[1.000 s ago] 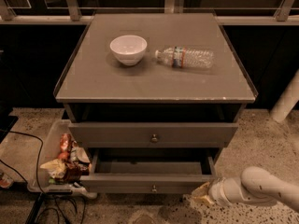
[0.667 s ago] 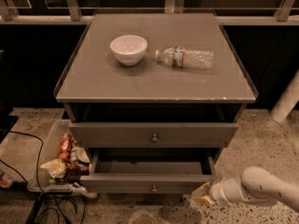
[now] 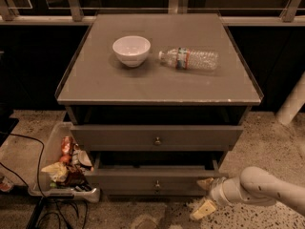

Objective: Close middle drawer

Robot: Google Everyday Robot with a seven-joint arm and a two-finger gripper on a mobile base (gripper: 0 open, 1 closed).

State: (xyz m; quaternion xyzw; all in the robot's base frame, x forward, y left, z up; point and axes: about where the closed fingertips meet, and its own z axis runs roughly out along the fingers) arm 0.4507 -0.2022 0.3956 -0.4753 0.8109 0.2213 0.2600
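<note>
The middle drawer (image 3: 128, 181) is the lower of the two drawer fronts, grey-brown with a small round knob (image 3: 156, 186) at its centre. It stands pulled out from the cabinet, and a dark gap shows above it. My gripper (image 3: 204, 196) is low at the right, just off the drawer front's right end, on a white arm (image 3: 259, 187) coming in from the right edge. Its two fingers are spread apart with nothing between them. One fingertip (image 3: 206, 182) lies close to the drawer's right front corner.
The drawer above (image 3: 119, 137) also stands slightly out. A white bowl (image 3: 131, 50) and a lying plastic bottle (image 3: 190, 59) are on the cabinet top. A tray with snack packets (image 3: 64, 163) and cables (image 3: 47, 213) lie on the floor at left. A white post (image 3: 293, 104) stands at right.
</note>
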